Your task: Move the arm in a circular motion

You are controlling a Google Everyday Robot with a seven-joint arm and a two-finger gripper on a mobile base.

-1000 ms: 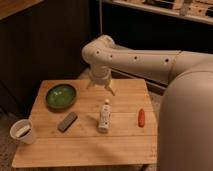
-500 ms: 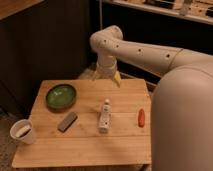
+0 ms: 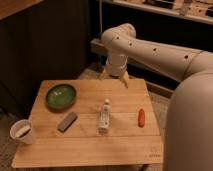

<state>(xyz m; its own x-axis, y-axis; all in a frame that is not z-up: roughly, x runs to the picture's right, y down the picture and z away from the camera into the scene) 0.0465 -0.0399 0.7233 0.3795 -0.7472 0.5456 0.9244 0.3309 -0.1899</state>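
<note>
Nearest on the right, the thickest cream part of the arm (image 3: pixel 160 55) fills the lower corner and is cut off by the right and bottom edges, so its base is out of sight. The near edge of the wooden table (image 3: pixel 85 146) is in view just above the bottom edge. On it, from front to back, one of each: a white cup (image 3: pixel 22 133) at the near left corner (its contents too dim to name), a dark block (image 3: pixel 67 121) lying slantwise, a white bottle (image 3: pixel 104 116) lying on its side with its long axis running roughly near to far, a small red thing (image 3: pixel 141 116) to the right of the bottle that is hard to identify, and a green bowl (image 3: pixel 61 96) at the far left. Beyond these, the gripper (image 3: pixel 114 80) hangs over the table's far edge, near the middle, pointing straight down. Its two fingers (image 3: pixel 125 80) are splayed wide with nothing between them. From the gripper a short wrist section rises to a rounded elbow, and from there one long tube with small dark holes slopes down to the right into the bulky near part. Behind is a dark wall, and a shelf (image 3: pixel 165 7) at the top, whose contents are too blurred to tell.
</note>
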